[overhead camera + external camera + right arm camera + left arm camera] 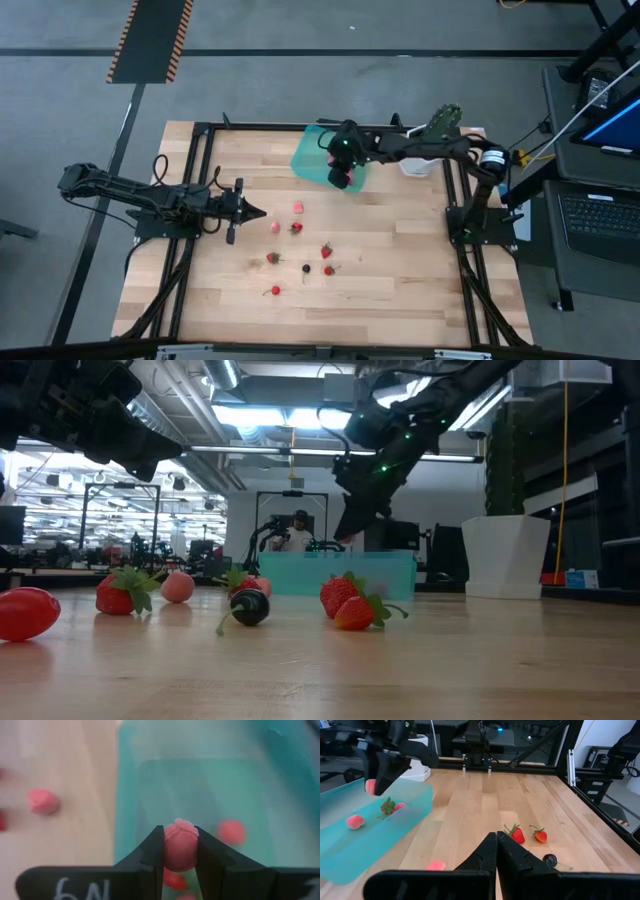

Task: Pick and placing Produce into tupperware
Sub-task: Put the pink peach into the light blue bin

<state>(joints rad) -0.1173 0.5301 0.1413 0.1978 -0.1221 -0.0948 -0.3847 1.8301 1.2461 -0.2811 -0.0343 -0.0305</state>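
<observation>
White handwritten marks sit on the right end effector (180, 852) housing in its wrist view, reading roughly "6N", though cut off and hard to make out. No other writing can be read.

Near to far: the loose Produce lies mid-worktop (400, 290). In the high view eight pieces can be counted there: a strawberry nearest the front edge (275, 290), a dark berry (306, 268), four more red strawberries around it (328, 269), (272, 258), (326, 250), (296, 228), and two pale pink pieces (275, 227), (298, 207); that makes eight certain, a ninth cannot be confirmed.

The left end effector (258, 211) waits at the left side of the worktop, its fingers pressed together to a point, holding nothing, just beside the nearer pink piece.

Farther back, the right end effector hangs above the teal tupperware (308, 152), which sits near the worktop's far edge. Its fingers (150, 847) are slightly apart, pinching one pale pink berry (180, 845) between them, over the container's interior. The left wrist view shows two pieces lying in the tupperware: a pink one (355, 821) and a red strawberry with green top (389, 807); the right wrist view hints at more beneath the fingers, uncertain.

Beyond the container stands a white pot (505, 555) holding a green plant (445, 120). In the low view a person (298, 532) sits in the room behind.
</observation>
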